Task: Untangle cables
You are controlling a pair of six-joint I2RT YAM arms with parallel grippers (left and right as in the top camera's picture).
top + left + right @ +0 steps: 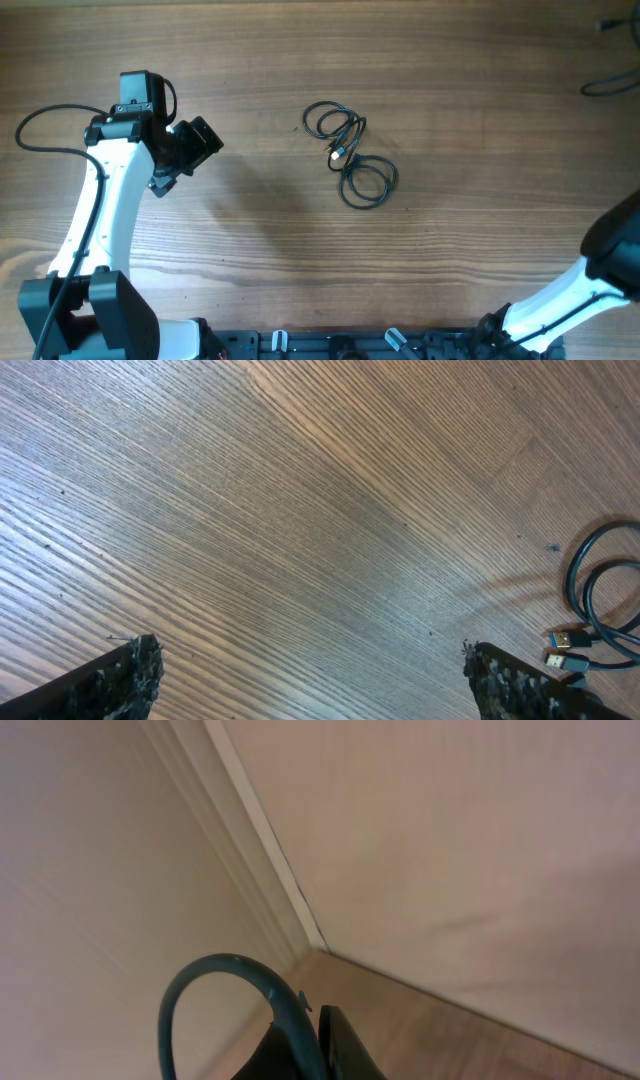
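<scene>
The cables (pixel 350 155) lie on the wooden table just right of centre as thin black loops joined in a small tangle, with small plug ends in the middle. Part of them shows at the right edge of the left wrist view (pixel 600 595). My left gripper (pixel 195 145) is to their left, open and empty; its two fingertips (pixel 315 680) stand wide apart over bare wood. My right gripper (pixel 325 1040) is out of the overhead view. It points at a wall, with its fingers together on a dark cable loop (pixel 200 980).
Another black cable (pixel 608 85) hangs from my right gripper at the far right edge of the overhead view. The right arm (pixel 600 270) rises at the lower right. The left arm's base (pixel 85 310) and a rail (pixel 350 345) sit along the front edge.
</scene>
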